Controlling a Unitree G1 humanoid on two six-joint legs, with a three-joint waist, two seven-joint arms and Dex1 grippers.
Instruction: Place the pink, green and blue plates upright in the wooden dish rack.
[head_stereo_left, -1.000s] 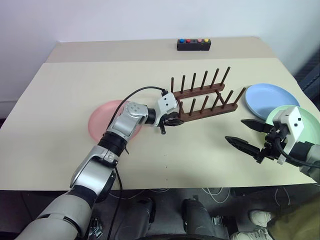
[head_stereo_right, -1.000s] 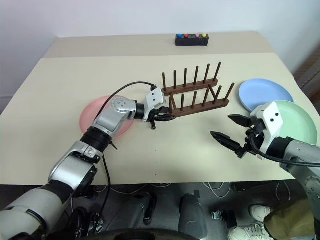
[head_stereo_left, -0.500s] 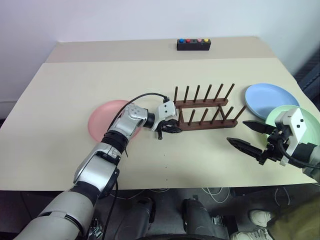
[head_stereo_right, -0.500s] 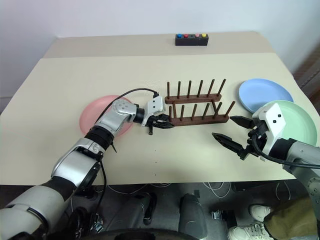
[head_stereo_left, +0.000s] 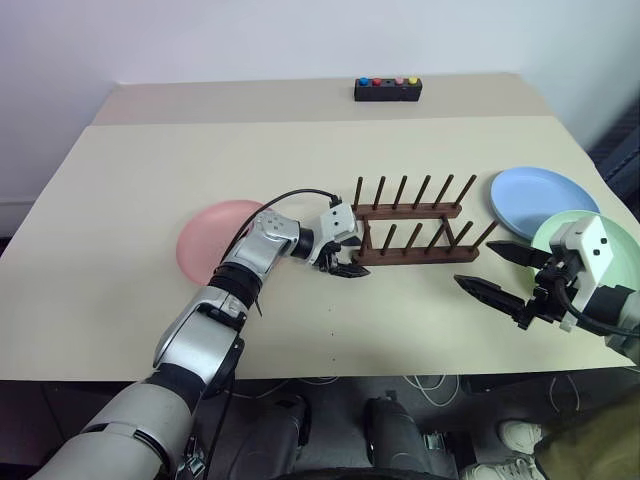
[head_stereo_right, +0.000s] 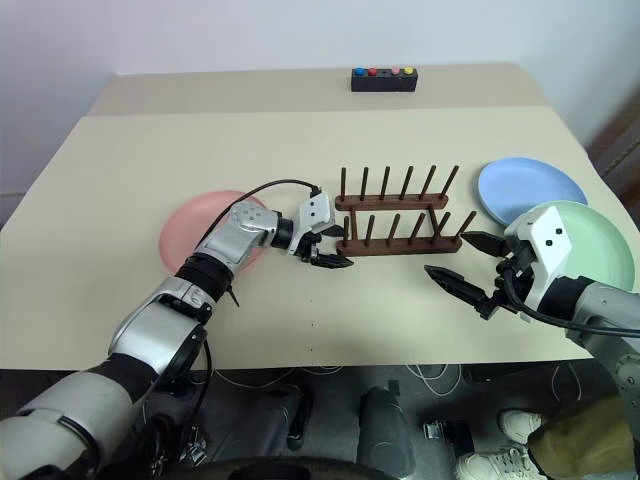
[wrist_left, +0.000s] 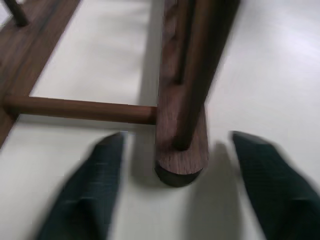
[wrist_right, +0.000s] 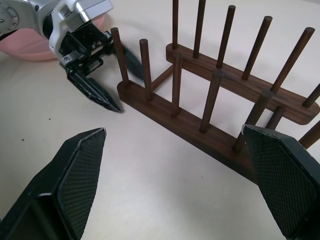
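— Black fingers spread wide: the right gripper (head_stereo_left: 500, 272) hovers over the near right part of the beige table (head_stereo_left: 120, 180), holding nothing. Where is the other one?

— At the rack's near-left end. The left gripper (head_stereo_right: 328, 248) has its fingers apart on either side of the rounded tip of the front rail of the wooden dish rack (head_stereo_left: 412, 222); the left wrist view shows a gap between each finger and the wood.

— And the rack itself?

— It stands flat at mid-table, two rails joined by a crossbar, thin pegs upright, every slot unfilled.

— The plates?

— All three lie flat on the table. The pink plate (head_stereo_left: 208, 240) sits left of the rack, partly under the left forearm. The green plate (head_stereo_right: 600, 232) lies at the right edge, just behind the right gripper's wrist, and the blue plate (head_stereo_left: 542, 192) lies beyond it; their rims seem to overlap.

— Anything farther back?

— A small black box with coloured buttons (head_stereo_left: 387, 89) at the far edge.
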